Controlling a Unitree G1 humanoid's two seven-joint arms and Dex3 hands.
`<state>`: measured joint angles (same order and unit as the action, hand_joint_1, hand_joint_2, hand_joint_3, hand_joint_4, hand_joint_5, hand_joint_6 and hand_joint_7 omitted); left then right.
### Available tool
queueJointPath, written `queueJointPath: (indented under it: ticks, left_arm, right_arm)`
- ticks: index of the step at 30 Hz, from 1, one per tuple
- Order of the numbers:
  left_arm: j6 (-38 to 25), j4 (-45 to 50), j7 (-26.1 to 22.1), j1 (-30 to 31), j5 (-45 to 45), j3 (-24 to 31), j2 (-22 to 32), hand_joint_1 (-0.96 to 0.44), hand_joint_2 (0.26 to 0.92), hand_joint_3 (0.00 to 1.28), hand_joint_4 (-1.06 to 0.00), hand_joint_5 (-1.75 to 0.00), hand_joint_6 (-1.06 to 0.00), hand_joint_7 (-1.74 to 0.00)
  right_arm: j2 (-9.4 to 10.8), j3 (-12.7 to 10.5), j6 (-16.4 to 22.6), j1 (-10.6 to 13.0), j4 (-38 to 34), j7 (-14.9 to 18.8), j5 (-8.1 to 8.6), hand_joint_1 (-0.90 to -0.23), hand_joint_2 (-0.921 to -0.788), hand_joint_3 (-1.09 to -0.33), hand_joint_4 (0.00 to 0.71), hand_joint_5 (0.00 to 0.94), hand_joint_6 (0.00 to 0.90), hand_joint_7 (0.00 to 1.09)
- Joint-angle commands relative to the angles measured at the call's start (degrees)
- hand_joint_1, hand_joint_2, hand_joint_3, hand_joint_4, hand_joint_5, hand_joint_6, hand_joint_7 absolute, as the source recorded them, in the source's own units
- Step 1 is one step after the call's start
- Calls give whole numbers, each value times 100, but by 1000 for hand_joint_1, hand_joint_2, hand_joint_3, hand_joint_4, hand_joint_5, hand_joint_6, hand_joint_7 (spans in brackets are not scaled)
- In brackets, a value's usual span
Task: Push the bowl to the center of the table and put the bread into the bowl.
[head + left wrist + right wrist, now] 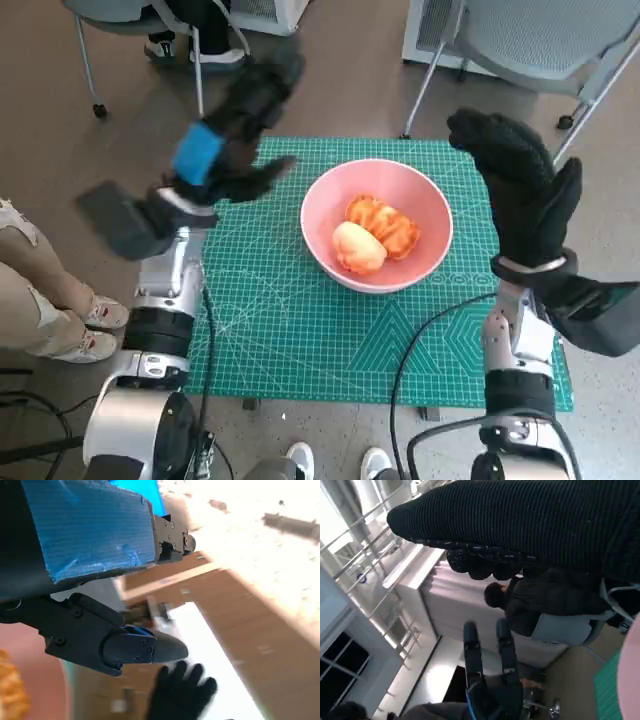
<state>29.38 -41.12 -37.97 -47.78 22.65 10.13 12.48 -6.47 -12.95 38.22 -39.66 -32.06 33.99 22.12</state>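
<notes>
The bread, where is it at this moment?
In the head view the bread lies inside the pink bowl, on the green mat, between the two raised hands.

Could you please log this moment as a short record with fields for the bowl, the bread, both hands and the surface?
bowl: pink bowl, upright on the mat, right of its middle
bread: bread, lying inside the bowl
left hand: left hand raised left of the bowl, holding nothing
right hand: right hand raised right of the bowl, holding nothing
surface: green cutting mat

We see a pink bowl (377, 225) upright near the middle of the green-matted table, holding two pieces of golden bread (372, 234) side by side.
</notes>
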Motion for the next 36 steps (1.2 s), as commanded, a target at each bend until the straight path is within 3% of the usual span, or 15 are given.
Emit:
queueJointPath:
  ticks: [1,12,36]
  left_arm:
    - [174,286,-163,216,189,157,-116,-793,921,380,1,1,-138,-12]
    - [127,446,-300,489,471,313,-446,-794,921,397,1,1,-128,-5]
    - [516,389,-31,622,211,295,-738,-761,921,409,1,1,-144,-13]
  right_arm:
    - [4,88,-149,-43,131,-47,-15,-638,-921,-682,255,1,101,511]
    - [-24,117,-171,-305,28,78,52,-646,-921,-676,258,2,109,513]
    - [-85,177,44,-622,-273,58,-108,-627,-921,-678,257,1,114,498]
